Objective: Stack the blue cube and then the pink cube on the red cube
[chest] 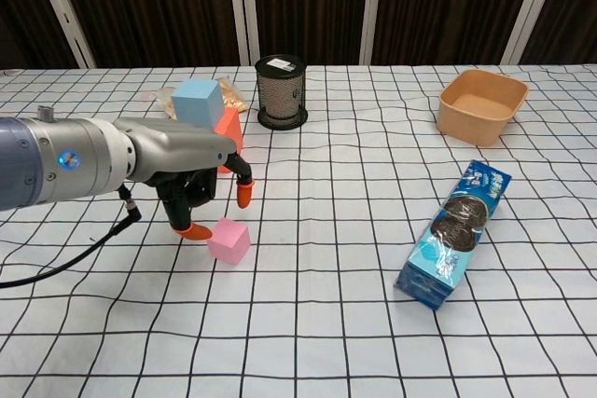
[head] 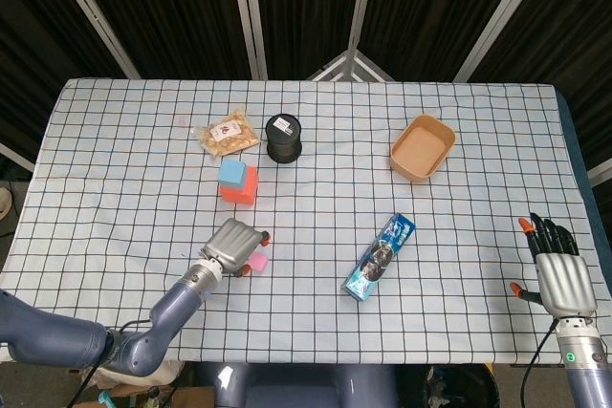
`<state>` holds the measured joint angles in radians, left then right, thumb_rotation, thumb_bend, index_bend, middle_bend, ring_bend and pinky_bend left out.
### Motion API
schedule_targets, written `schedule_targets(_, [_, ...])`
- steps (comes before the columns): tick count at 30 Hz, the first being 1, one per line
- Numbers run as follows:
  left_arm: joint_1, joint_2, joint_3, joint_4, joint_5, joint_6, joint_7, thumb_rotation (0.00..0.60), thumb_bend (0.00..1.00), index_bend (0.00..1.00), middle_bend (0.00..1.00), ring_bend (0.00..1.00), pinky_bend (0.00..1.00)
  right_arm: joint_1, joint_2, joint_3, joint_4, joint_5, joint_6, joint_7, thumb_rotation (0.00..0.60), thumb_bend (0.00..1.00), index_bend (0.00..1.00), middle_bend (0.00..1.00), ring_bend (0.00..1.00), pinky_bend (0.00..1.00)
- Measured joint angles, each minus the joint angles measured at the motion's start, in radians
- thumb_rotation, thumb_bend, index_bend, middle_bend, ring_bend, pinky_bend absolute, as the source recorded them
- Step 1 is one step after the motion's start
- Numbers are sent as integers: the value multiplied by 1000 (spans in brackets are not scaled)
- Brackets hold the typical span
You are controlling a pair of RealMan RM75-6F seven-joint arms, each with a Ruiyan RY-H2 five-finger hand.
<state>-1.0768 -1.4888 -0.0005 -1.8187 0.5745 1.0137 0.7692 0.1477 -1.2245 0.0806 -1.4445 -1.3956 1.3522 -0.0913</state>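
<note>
— Where is your left hand [chest: 191, 195]?

— Left of centre in the chest view: your forearm reaches in from the left edge, palm turned down, and the orange-tipped fingers [chest: 244, 197] curl downward, spread apart, with nothing between them.

— And your right hand [head: 557, 272]?

— Lower right corner of the head view, its back facing the camera, dark fingers [head: 547, 234] extended toward the top of the frame, thumb out to the side, holding nothing.
</note>
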Motion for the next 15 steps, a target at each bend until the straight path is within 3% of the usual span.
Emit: schedule_targets(15, [6, -12, 8, 23, 6, -20, -9, 600, 334, 337, 858, 642, 635, 0, 1, 1, 0, 2, -1, 2, 600, 109, 18, 0, 0, 88])
